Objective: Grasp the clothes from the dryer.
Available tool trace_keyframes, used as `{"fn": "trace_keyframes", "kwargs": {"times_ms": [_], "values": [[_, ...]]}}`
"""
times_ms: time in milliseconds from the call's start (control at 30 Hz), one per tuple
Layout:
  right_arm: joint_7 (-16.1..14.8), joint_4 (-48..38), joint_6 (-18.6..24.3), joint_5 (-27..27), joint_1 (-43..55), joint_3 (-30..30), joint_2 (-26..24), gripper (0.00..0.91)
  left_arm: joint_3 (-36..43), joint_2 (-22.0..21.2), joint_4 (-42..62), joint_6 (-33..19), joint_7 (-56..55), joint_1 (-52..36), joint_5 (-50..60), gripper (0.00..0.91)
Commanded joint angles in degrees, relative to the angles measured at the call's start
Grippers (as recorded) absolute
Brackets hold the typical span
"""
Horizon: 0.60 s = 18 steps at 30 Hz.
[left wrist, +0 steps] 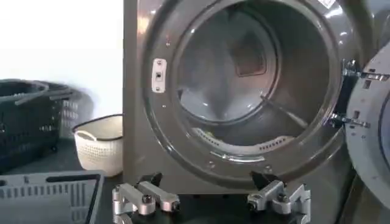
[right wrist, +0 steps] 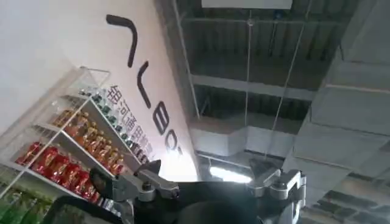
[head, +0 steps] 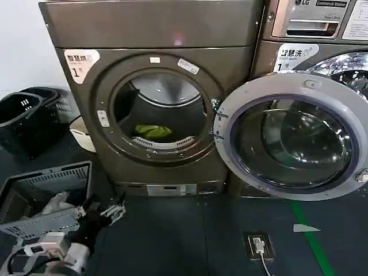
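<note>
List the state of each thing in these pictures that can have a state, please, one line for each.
Big bronze-grey metal dryer: round door swung fully open to the side.
Small yellow-green clothes: lying inside the drum, not grasped.
Left gripper: open, empty, low before the porthole.
Right gripper: open, empty, pointing up toward the ceiling.

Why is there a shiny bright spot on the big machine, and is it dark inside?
Head view: a light glares off the dryer top panel, and the drum is shadowy around the clothes. Left wrist view: the drum looks brighter, the wall washed out white.
</note>
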Motion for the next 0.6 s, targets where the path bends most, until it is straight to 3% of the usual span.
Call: {"fn": "trace_keyframes", "kwargs": {"times_ms": [33,600], "values": [[-0.10,0.03,0.12,0.30,-0.01,0.12,0.06,0.907,-0.09,-0.02,-0.04,0.05,-0.26,-0.08,-0.03,0.907],[-0.25,0.04,0.41,0.29,0.41,-0.20,0.31,0.907,0.18,-0.18,0.20,-0.36,-0.34,-0.28,-0.26,0.907]]}}
